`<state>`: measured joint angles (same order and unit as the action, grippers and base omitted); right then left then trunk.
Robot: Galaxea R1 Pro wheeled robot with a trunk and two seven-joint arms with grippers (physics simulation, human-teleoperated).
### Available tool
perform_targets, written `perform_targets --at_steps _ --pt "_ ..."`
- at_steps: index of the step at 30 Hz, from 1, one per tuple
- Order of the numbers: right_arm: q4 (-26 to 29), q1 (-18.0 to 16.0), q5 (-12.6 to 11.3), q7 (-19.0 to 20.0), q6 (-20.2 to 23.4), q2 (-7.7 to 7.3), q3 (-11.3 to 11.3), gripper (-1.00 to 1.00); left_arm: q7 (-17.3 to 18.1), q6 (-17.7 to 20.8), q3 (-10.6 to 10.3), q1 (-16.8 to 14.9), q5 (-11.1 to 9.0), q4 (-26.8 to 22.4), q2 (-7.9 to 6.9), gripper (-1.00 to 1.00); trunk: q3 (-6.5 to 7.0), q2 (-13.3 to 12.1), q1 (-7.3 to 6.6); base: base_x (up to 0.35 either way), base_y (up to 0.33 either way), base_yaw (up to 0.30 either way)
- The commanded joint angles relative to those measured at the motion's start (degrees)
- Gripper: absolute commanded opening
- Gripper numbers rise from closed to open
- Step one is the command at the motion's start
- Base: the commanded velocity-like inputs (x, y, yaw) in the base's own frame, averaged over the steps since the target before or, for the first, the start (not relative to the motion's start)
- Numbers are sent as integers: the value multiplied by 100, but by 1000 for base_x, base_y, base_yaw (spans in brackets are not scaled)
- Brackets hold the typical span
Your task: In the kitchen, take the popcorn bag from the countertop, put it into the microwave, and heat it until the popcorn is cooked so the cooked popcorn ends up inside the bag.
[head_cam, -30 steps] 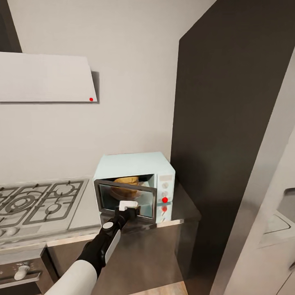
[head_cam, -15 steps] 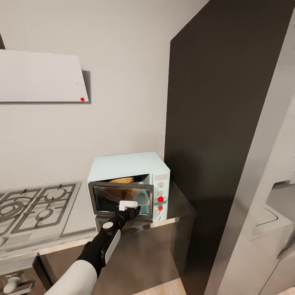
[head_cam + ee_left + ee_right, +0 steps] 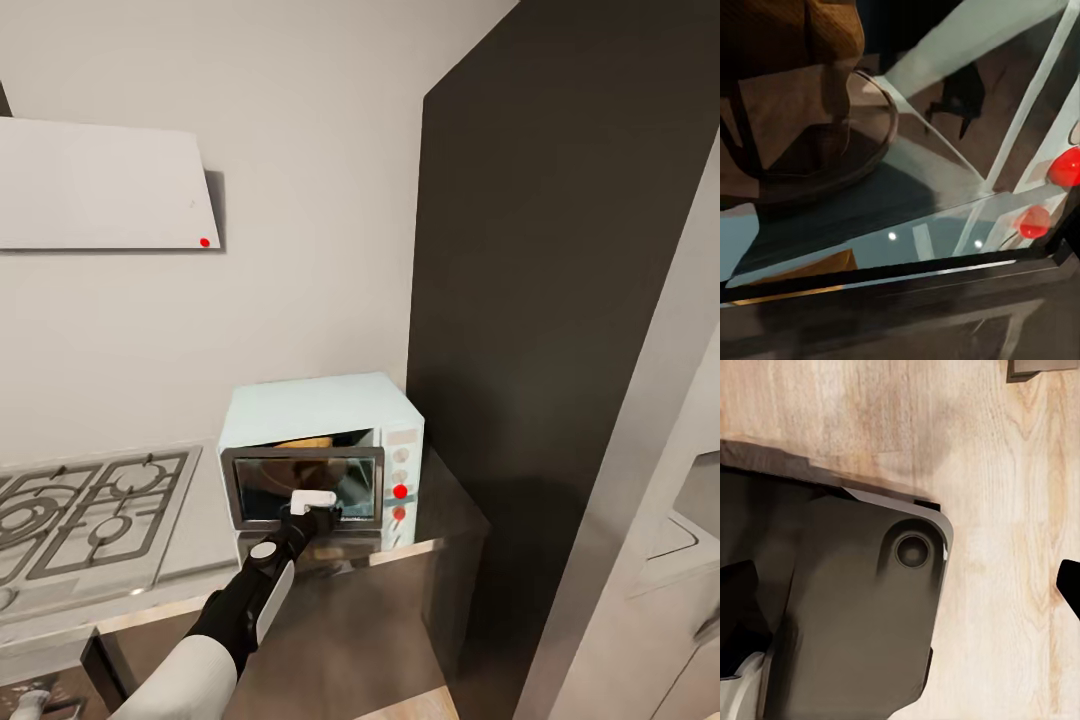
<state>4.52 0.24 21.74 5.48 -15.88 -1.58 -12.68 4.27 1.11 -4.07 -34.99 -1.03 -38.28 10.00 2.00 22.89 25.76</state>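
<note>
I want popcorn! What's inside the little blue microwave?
Inside the microwave, the tan popcorn bag peeks over the nearly closed door and sits on the round turntable. The popcorn itself can't be seen; the bag hides it. The left claw is at the door.

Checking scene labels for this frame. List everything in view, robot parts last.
microwave: 1, pale mint-blue, on the countertop by the dark panel; door tilted, nearly shut
popcorn bag: 1, tan, inside the microwave, seen over the door's top edge
microwave knobs: lower one marked red, on the cream panel
countertop: 1, grey steel, under the microwave
gas hob: 1, grey grates, left of the microwave
hood: 1, white, slanted, on the wall above the hob
tall panel: 1, dark, right of the microwave
left gripper: 1, black and white, at the door's front; jaw state unclear
</note>
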Motion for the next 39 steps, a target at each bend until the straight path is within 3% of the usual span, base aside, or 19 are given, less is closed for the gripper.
perform_targets --at_steps 1,39 --pt "5 3 33 32 -11 0 -50 100 12 12 2 0 -11 -4 0 100 -1 3 2 6 0 0" --pt "-21 20 24 85 -46 0 -50 100 13 12 1 28 -11 -4 0 100 -1 3 2 59 -2 0"
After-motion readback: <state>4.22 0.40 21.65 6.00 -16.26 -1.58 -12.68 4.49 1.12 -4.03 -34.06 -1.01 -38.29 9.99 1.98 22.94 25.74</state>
